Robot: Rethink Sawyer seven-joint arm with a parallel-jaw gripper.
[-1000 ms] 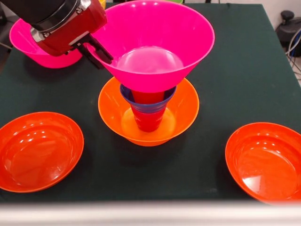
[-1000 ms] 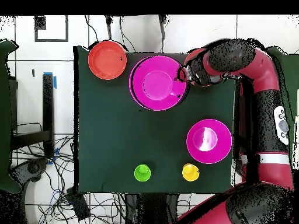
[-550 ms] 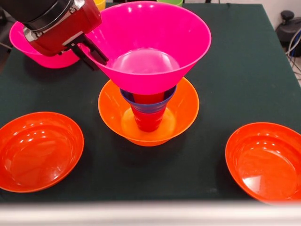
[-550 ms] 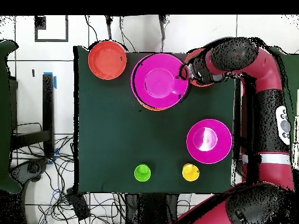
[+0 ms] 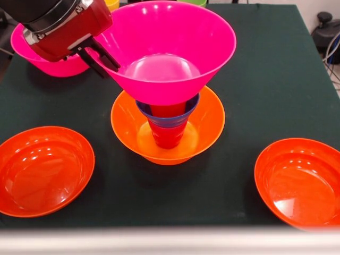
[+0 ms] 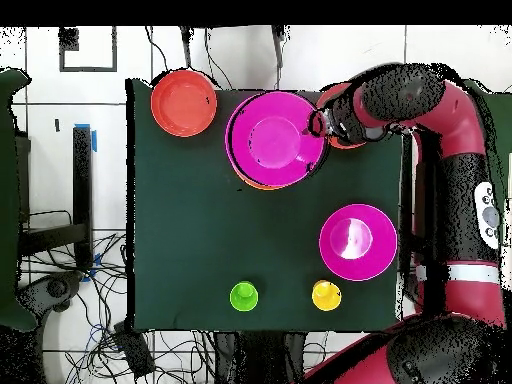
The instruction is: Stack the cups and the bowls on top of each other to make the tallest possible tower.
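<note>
Right now the tool [image 5: 103, 56] pinches the rim of a big pink bowl [image 5: 164, 50] at its 9 o'clock side in the front view, with 1 finger [image 5: 95, 66] outside the wall. That pink bowl sits over the top of the tower [image 5: 169, 125], and its bottom hides part of the top piece, a red cup.

Under it you can see a small blue bowl [image 5: 167, 118], then a red cup [image 5: 168, 135], then a big orange bowl [image 5: 207, 127] at the bottom, resting on the dark surface [image 5: 265, 90].

From the tower in the front view, 1 flat red-orange bowl [image 5: 42, 170] lies at 8 o'clock and 1 more red-orange bowl [image 5: 300, 180] lies at 4 o'clock, both well apart from it. A 2nd pink bowl [image 5: 45, 58] sits at 10 o'clock, partly behind the red arm [image 5: 64, 26].

From above, a green cup [image 6: 244, 296] and a yellow cup [image 6: 326, 295] stand near each other at the surface's 6 o'clock edge, apart from the tower.
</note>
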